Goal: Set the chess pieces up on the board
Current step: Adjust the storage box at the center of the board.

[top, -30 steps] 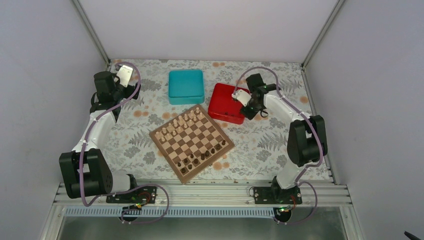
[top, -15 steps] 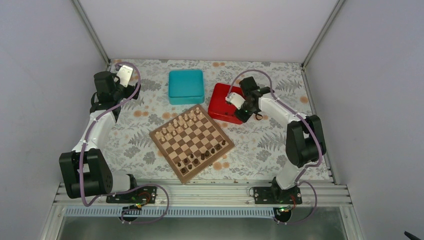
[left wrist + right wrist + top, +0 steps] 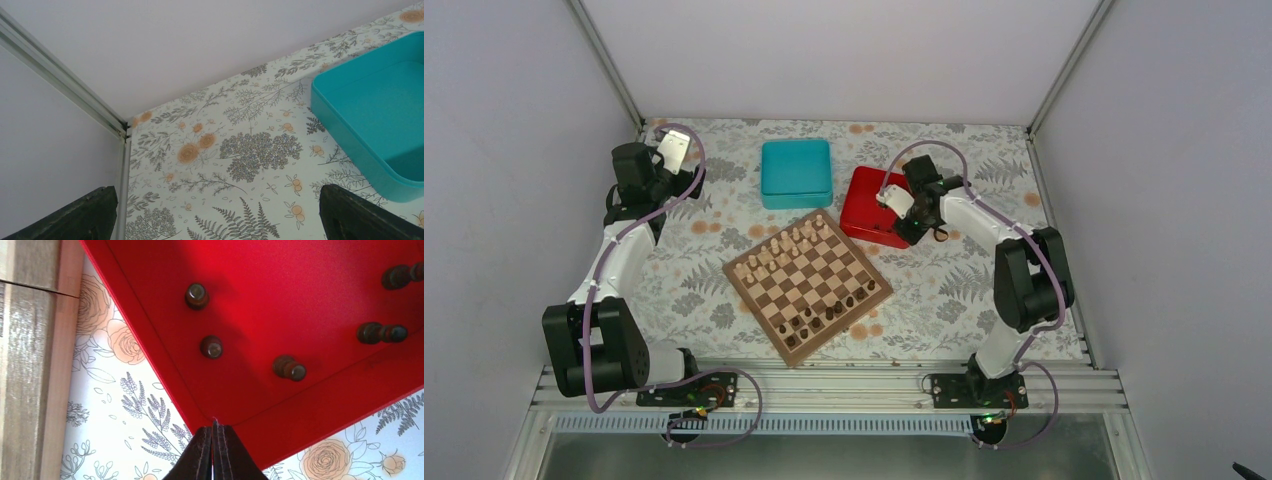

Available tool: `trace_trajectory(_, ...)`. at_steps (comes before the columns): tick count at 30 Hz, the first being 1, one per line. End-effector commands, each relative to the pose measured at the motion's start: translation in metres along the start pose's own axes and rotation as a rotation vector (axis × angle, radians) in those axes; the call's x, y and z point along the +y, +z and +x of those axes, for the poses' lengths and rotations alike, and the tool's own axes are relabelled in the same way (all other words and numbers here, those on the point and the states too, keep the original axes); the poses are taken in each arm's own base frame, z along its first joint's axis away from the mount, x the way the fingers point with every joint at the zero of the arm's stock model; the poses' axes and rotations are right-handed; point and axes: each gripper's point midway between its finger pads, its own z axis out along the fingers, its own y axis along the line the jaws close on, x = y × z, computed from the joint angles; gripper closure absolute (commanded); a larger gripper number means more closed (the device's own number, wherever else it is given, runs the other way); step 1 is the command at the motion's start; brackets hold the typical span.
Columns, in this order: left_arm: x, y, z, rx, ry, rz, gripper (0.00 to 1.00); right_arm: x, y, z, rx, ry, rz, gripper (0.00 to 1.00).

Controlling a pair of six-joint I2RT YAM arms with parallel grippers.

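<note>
The board [image 3: 807, 285] lies diagonally in the middle of the table. Dark chess pieces [image 3: 829, 310] stand along its near right side and pale ones along its far left side. More dark chess pieces [image 3: 211, 346] sit in the red tray [image 3: 310, 405], all upright. My right gripper [image 3: 215, 428] is shut with nothing between its fingers and hangs over the tray's near corner. Far back on the left, my left gripper [image 3: 218, 220] is open and empty above the floral cloth.
A teal box [image 3: 796, 172] stands behind the board, left of the red tray [image 3: 869, 205]. The board's wooden edge [image 3: 30, 365] shows at the left of the right wrist view. The enclosure's corner post [image 3: 60, 85] is close to my left gripper.
My right gripper has shifted slightly left over the red tray's near corner. The left arm has not moved.
</note>
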Motion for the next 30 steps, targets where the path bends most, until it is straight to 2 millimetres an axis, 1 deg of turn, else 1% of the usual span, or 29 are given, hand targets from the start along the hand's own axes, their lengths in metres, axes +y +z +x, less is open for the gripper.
trace_trajectory(1, 0.000, -0.001, -0.002, -0.015, -0.007, 0.008, 0.00, 0.001, 0.008, 0.009, 0.035, 0.023, 0.006, 0.96)
trace_trajectory(5, -0.001, -0.001, -0.002, -0.015, -0.007, 0.011, 0.00, -0.003, 0.008, 0.019, 0.058, 0.046, 0.025, 0.96)
trace_trajectory(12, -0.001, -0.001, -0.002, -0.015, -0.009, 0.013, 0.00, -0.018, 0.009, 0.037, 0.096, 0.092, 0.069, 0.96)
trace_trajectory(19, -0.001, 0.000, -0.002, -0.014, -0.009, 0.013, 0.00, -0.033, -0.004, 0.048, 0.097, 0.116, 0.114, 0.96)
trace_trajectory(22, -0.001, 0.000, -0.002, -0.016, -0.009, 0.013, 0.00, -0.044, -0.009, 0.061, 0.116, 0.132, 0.140, 0.96)
trace_trajectory(25, -0.001, 0.000, -0.002, -0.015, -0.008, 0.013, 0.00, -0.059, -0.022, 0.076, 0.117, 0.164, 0.168, 0.96)
trace_trajectory(30, -0.001, 0.001, -0.002, -0.014, -0.008, 0.017, 0.00, -0.075, -0.029, 0.105, 0.141, 0.211, 0.187, 0.96)
